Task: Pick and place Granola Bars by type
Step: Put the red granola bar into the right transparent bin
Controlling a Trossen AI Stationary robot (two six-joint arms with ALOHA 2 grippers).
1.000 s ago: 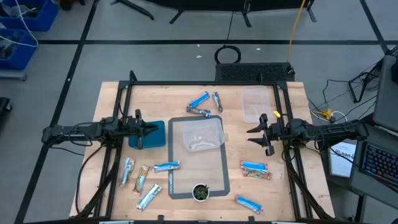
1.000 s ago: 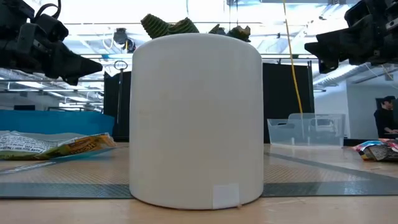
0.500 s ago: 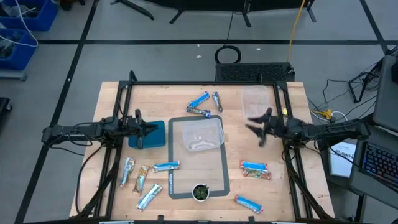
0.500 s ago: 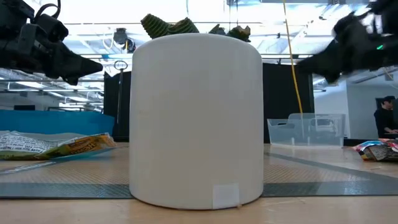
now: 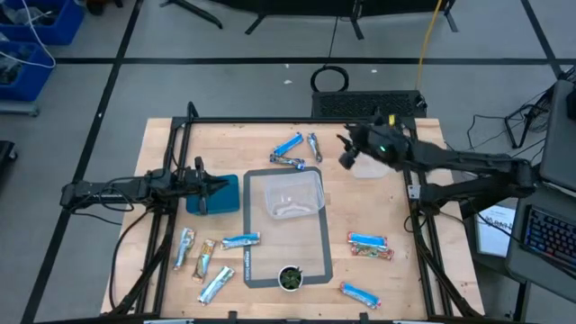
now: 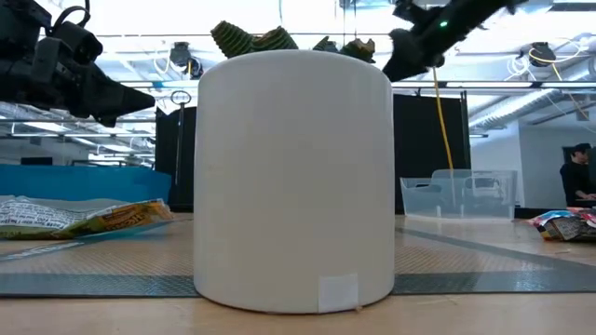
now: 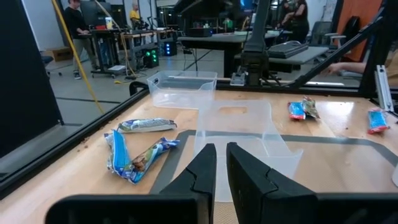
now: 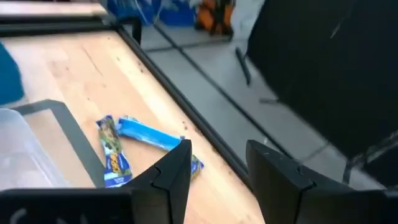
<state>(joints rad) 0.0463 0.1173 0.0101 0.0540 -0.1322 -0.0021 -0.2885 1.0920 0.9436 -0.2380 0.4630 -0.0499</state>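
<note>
Item: right end effector (image 5: pixel 346 151). Sits at about 1 o'clock from the table's (image 5: pixel 423 216) centre, above the far edge, beside the clear tub (image 5: pixel 367 153). Fingers apart, nothing between them.

Item: left end effector (image 5: pixel 219 187). Parked at 9 o'clock over the blue bin (image 5: pixel 225 194). Fingers nearly together, narrow gap, nothing held.

Item: far bars (image 5: pixel 296 151). Three wrapped bars in a loose cluster at 12 o'clock, just beyond the clear tray (image 5: pixel 286 193). My right wrist view shows a bright blue one (image 8: pixel 152 137) lying across the end of a greener one (image 8: pixel 111 151), so they touch.

Item: near-left bars (image 5: pixel 205 256). Four or so at 7 o'clock, mixed wrappers.

Item: near-right bars (image 5: pixel 371 246). Two together at 4 o'clock, one more at 5 o'clock (image 5: pixel 359 292).

Step in hand, as I judge it: take one far bar with the right end effector.

Handling notes: I would aim for the bright blue bar's free end, away from the overlap. Turn the wrist so the fingers straddle its short width. Come straight down, close gently, since the wrapper will crumple. Lift slowly, checking the touching bar stays on the table.
</note>
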